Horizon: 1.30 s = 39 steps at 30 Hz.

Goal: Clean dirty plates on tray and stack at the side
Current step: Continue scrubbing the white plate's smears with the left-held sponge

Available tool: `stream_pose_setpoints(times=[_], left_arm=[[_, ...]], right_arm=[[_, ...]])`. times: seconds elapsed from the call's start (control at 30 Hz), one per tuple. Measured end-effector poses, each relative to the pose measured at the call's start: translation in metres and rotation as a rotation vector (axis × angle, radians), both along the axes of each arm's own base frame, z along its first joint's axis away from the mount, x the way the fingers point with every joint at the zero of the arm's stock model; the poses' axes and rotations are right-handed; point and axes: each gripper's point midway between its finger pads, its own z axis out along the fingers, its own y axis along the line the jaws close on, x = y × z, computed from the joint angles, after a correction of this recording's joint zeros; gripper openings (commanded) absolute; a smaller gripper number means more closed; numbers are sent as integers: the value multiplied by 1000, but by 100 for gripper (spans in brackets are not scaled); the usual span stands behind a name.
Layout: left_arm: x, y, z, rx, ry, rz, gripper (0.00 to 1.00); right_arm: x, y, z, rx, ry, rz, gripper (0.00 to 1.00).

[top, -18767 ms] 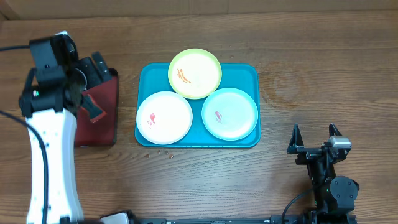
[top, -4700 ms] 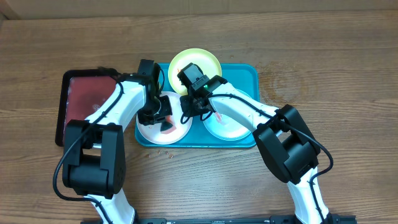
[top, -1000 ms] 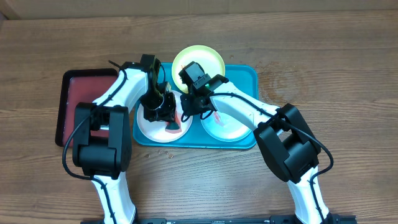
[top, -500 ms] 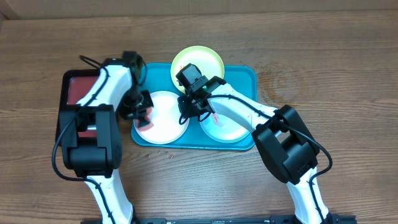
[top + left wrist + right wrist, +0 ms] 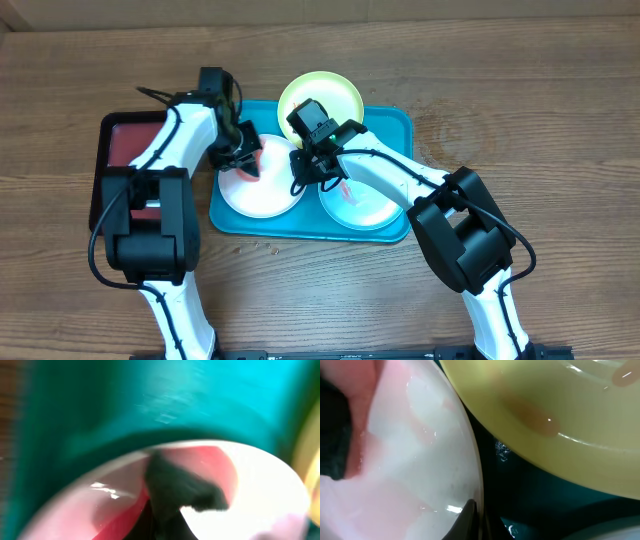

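Note:
The turquoise tray (image 5: 395, 125) holds three plates. On the upper left part of the white plate (image 5: 265, 190), my left gripper (image 5: 245, 158) is shut on a red sponge (image 5: 249, 167). The left wrist view is blurred, with the sponge (image 5: 117, 522) pressed on the white plate (image 5: 260, 495). My right gripper (image 5: 300, 177) is shut on that plate's right rim, its fingertips (image 5: 470, 517) pinching the edge of the white plate (image 5: 415, 455). The yellow-green plate (image 5: 322, 95) overlaps the tray's far edge. Under my right arm, the mint plate (image 5: 368, 208) shows a red smear.
A dark red tray with a black rim (image 5: 118, 150) lies left of the turquoise tray, under my left arm. Small crumbs (image 5: 265, 243) lie on the wooden table in front of the turquoise tray.
My left gripper has swept the sponge from the white plate's left edge to its upper part. The right gripper has kept its pinch on the rim, and the tray has shifted slightly.

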Motion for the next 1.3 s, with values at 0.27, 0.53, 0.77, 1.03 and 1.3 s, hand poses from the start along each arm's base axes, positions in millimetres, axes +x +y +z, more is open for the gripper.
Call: stream_pose_setpoints(times=[0.27,0.53,0.77,1.03,1.3], left_arm=[[-12,-31,1,-89,21,-119,4],[-56,-30,2,-108,163,-260,4],[-80,-18,0,-57,252,-345,4],[-82,48,-5,344,325,-84,4],[-55,53,-7,348,218,53,4]], right_arm=[[0,-1,0,-5,0,1,4],[-2,0,0,-1,5,13,4],[-2,0,0,-1,5,18,4],[-3,1,0,0,5,23,4],[-4,2,0,1,7,24,4]])
